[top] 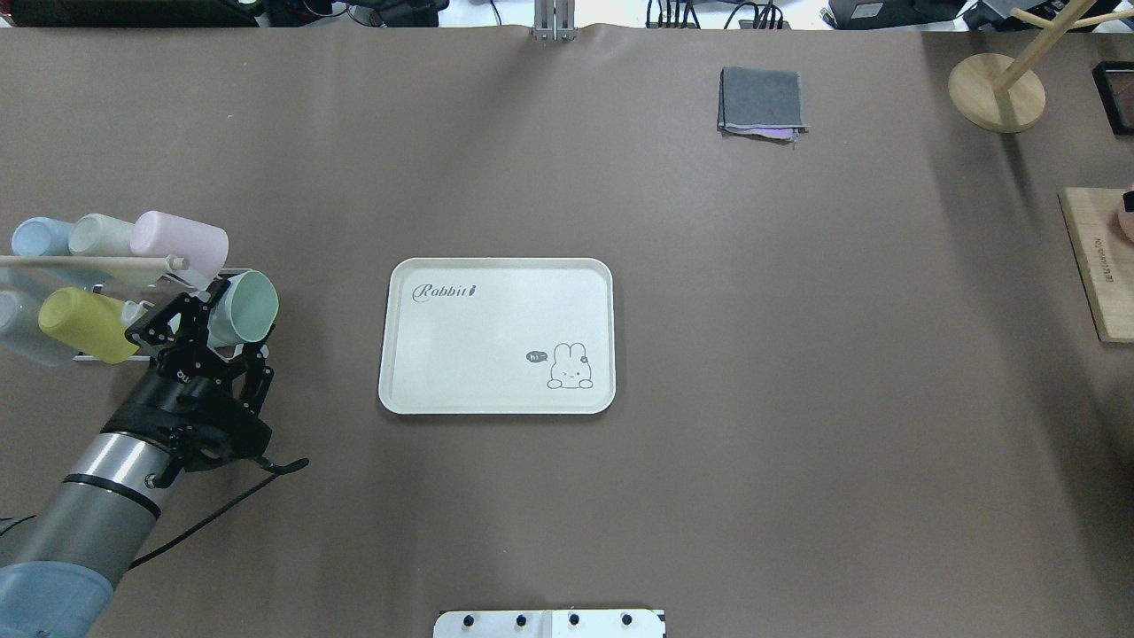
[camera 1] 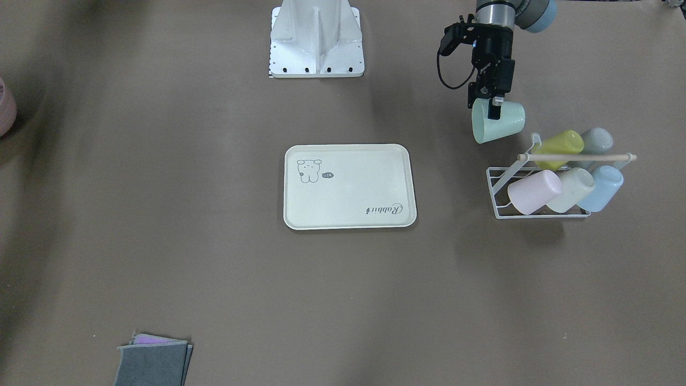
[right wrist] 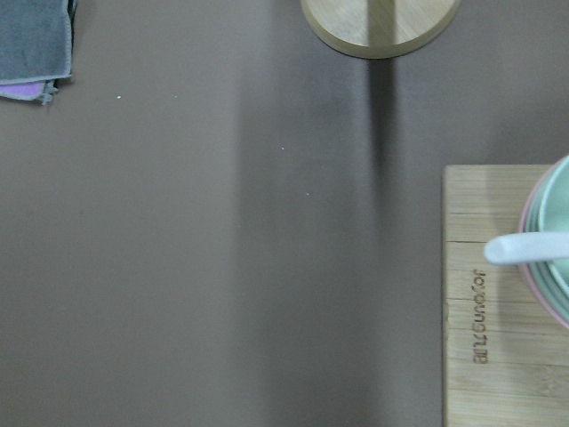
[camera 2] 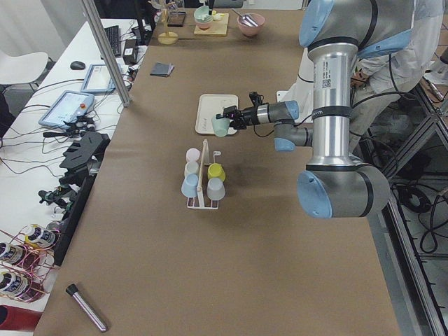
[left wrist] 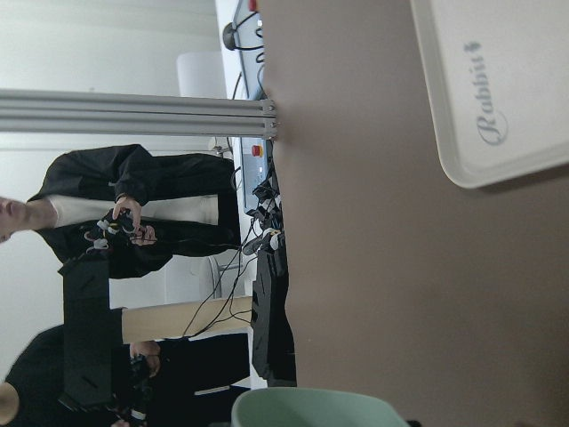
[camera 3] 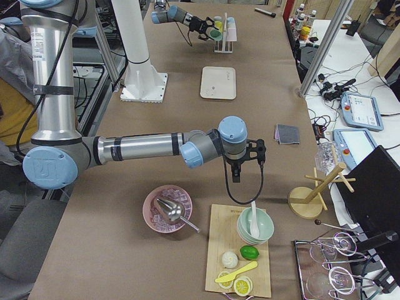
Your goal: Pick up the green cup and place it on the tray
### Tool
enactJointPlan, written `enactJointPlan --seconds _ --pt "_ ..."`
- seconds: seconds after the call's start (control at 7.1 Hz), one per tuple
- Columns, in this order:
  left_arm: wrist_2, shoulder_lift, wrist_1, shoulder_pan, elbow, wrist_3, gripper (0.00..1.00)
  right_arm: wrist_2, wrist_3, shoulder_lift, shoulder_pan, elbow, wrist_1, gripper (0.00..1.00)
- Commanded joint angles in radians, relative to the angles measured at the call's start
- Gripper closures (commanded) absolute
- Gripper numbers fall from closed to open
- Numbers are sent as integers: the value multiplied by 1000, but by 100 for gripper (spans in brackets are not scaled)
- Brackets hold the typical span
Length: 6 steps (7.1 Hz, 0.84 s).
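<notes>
My left gripper [camera 1: 494,110] is shut on the sides of the green cup [camera 1: 504,124], both fingers outside it. It holds the cup on its side in the air just beside the cup rack [camera 1: 536,213]; the gripper [top: 215,312] and the cup [top: 246,306] also show in the overhead view. The cup's rim [left wrist: 311,409] fills the bottom of the left wrist view. The cream tray [camera 1: 353,187] lies bare in the table's middle, well apart from the cup; it also shows in the overhead view [top: 478,354]. My right gripper [camera 3: 245,155] shows in the exterior right view and at the very top edge of the left view; I cannot tell whether it is open or shut.
The wire rack holds lime [camera 1: 560,147], grey [camera 1: 596,141], pink [camera 1: 533,191], cream [camera 1: 571,188] and blue [camera 1: 603,187] cups. A folded grey cloth [top: 762,102], a wooden stand [top: 997,93] and a cutting board [top: 1094,266] lie at the table's far and right sides.
</notes>
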Motion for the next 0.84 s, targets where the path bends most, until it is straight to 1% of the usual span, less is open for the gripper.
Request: enactJointPlan --seconds 0.0,0.14,0.28,0.42,0.56,0.7 --pt "0 -122 -22 21 67 -427 41 -24 -14 -56 29 4 -29 1" --pt "0 -229 -22 19 139 -579 41 -24 -15 -68 36 7 -82 1" --pt "6 -337 -24 19 247 -684 41 -26 -43 -74 38 5 -130 1" --pt "13 -446 -24 16 357 -765 41 -38 -143 -77 47 4 -217 1" --pt "26 -547 -45 15 454 -795 40 -74 -247 -77 64 4 -283 1" --pt "33 -613 -74 -2 513 -795 39 -78 -308 -76 66 1 -324 1"
